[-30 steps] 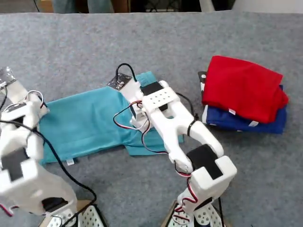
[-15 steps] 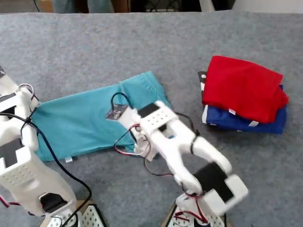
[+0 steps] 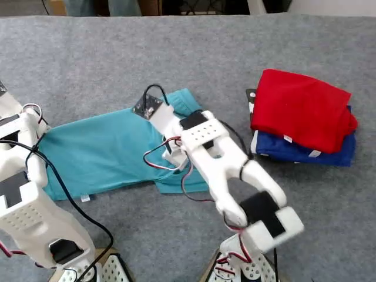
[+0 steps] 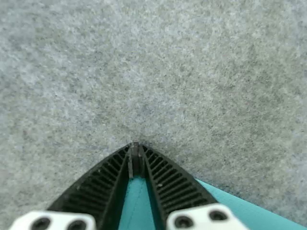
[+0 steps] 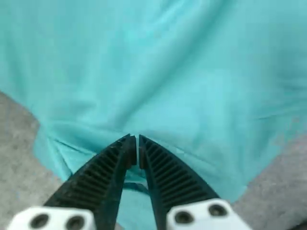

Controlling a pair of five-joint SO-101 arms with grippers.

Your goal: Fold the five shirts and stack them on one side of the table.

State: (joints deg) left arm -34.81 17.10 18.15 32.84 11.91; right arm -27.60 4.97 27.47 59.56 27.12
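A teal shirt [image 3: 100, 153] lies spread flat on the left half of the table. My left gripper [image 3: 39, 138] is at its left edge. In the left wrist view the left gripper [image 4: 135, 145] is shut, with teal shirt [image 4: 136, 203] fabric running up between its fingers. My right gripper [image 3: 173, 154] is low over the shirt's right part, mostly hidden under its own arm. Seen from the right wrist, the right gripper [image 5: 134, 139] is shut on a small ridge of the teal shirt [image 5: 158, 62]. A folded red shirt [image 3: 302, 108] rests on a folded blue shirt [image 3: 305, 150] at the right.
Grey felt [image 3: 176, 53] covers the whole table. The arms' bases [image 3: 247, 267] stand at the near edge. Open felt runs along the far side and between the teal shirt and the stack.
The right arm swung toward the near left, bunching the shirt's near-right part, then moved back so that part lies spread again. The left arm shifted left, drawing the shirt's left edge with it.
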